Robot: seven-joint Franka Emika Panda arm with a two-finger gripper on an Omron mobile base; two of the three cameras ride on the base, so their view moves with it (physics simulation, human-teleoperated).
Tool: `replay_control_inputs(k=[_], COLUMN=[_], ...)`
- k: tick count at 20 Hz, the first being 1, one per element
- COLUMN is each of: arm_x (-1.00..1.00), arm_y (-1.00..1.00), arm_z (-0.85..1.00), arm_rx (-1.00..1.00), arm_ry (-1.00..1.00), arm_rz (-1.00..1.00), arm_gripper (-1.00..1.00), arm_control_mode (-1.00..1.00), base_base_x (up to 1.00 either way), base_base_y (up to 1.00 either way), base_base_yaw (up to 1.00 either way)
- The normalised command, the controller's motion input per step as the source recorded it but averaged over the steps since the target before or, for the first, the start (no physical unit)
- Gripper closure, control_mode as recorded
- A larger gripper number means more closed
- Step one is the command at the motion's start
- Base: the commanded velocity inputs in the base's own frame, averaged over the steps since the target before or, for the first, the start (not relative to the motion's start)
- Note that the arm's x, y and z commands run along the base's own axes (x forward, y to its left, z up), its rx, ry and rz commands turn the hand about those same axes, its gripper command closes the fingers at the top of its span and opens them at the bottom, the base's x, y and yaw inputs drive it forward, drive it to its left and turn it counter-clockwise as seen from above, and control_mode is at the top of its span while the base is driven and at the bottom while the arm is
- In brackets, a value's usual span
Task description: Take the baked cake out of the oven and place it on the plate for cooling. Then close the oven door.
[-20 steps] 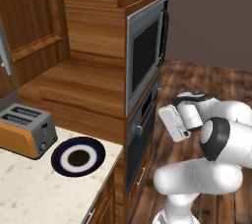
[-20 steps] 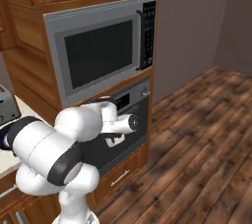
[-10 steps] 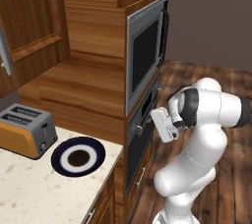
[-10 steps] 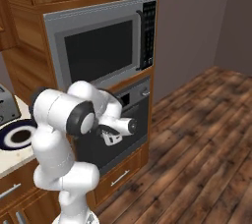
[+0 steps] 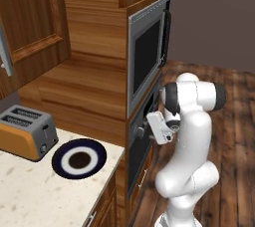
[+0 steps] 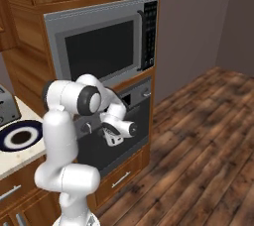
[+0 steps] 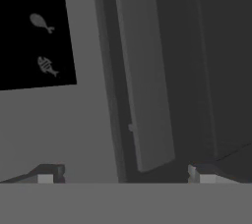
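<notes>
While our gripper (image 7: pixel 123 175) hangs with jaws spread before the shut oven door (image 7: pixel 216 70), we see its bar handle (image 7: pixel 145 80) dead ahead, long axis running up the hand view; the cake presumably sits behind it.

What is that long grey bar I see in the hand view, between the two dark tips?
Observer: It is the horizontal bar handle of a dark grey built-in oven, under a silver-framed microwave. The oven's door is shut.
Operator: Is the claw gripping it?
Observer: No. The claw is open and faces the handle.
Operator: Where would a cake go?
Observer: On the round navy-rimmed plate, which lies on the pale stone counter beside a silver and orange toaster.
</notes>
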Motion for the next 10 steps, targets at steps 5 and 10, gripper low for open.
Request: replay_control_inputs(k=[5,10], arm_x=[0.51,0.51], arm_y=[0.00,0.00], arm_z=[-0.36,-0.44], arm_rx=[0.01,0.01], arm_ry=[0.00,0.00], arm_rz=[0.00,0.00], arm_gripper=[-1.00,-1.00], arm_control_mode=[-1.00,-1.00], base_base_x=[0.00,0.00], base_base_y=[0.00,0.00], base_base_yaw=[0.00,0.00])
